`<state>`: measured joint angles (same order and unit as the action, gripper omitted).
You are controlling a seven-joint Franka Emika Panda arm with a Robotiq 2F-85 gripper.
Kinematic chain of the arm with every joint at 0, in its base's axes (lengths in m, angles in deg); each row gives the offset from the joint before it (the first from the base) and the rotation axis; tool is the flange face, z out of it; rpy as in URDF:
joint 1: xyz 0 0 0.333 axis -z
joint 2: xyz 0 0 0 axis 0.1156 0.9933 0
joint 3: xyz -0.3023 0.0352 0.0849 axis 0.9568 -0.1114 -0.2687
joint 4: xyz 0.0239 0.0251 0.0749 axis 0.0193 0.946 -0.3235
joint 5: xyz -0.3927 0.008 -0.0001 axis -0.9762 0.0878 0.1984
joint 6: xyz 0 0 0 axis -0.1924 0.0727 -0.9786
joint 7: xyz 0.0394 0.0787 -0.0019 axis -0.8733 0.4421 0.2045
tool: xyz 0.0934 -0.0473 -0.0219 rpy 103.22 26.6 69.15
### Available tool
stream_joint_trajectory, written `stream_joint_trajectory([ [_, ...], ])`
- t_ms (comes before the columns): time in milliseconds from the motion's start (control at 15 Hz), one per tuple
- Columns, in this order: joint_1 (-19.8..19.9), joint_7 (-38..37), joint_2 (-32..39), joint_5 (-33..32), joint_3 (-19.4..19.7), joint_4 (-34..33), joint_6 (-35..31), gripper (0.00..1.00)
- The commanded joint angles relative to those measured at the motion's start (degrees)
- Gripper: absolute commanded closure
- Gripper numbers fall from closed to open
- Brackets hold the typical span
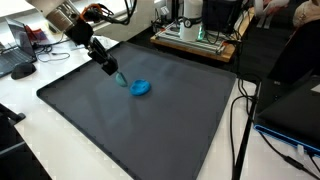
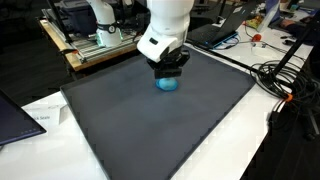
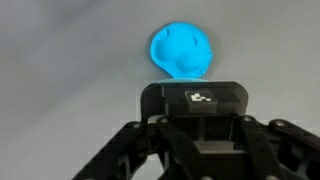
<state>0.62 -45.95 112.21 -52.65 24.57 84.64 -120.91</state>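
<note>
hovering low over the left part of the dark grey rubbery mat (image 1: pixel 150 135), the tool (image 1: pixel 117 76) sits just beside the small bright-blue rounded soft lump (image 1: pixel 142 88). it holds a pale teal thing. cannot tell whether its fingers are apart or together. the lump lies flat on the mat, toward the far middle. it is not gripped and not lifted yet. in the wrist view it shows just ahead of the tool body. white tabletop (image 1: pixel 40 135) surrounds the mat. to the right, black cables (image 1: pixel 238 125) lie off the mat, well apart. nothing stands between tool and lump.
</note>
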Motion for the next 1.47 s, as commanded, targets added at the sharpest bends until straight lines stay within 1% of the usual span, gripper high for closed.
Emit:
stream_joint_trajectory([
  [0, -4.8, -6.1, -0.8, -6.4, 1.8, -1.6, 1.9, 0.78],
  [267, -9.9, -8.9, -5.1, -12.4, 1.9, 4.0, -0.1, 0.78],
  [400, -12.4, -10.5, -8.4, -15.7, 1.8, 8.1, -2.0, 0.78],
  [600, -16.0, -12.0, -15.8, -21.1, 1.1, 16.5, -6.5, 0.78],
  [733, -18.4, -14.5, -21.1, -25.4, 0.6, 21.7, -9.6, 0.78],
  [867, -19.8, -15.8, -26.9, -29.2, -0.7, 26.9, -12.8, 0.78],
  [1000, -20.1, -15.9, -33.2, -31.5, -2.7, 32.2, -15.7, 0.78],
  [1067, -20.2, -17.7, -35.7, -32.8, -3.7, 34.0, -16.3, 0.78],
  [1200, -19.2, -14.6, -41.2, -32.6, -6.2, 37.7, -18.6, 0.78],
  [1400, -17.9, -8.7, -47.7, -29.8, -8.8, 42.1, -23.7, 0.78],
])
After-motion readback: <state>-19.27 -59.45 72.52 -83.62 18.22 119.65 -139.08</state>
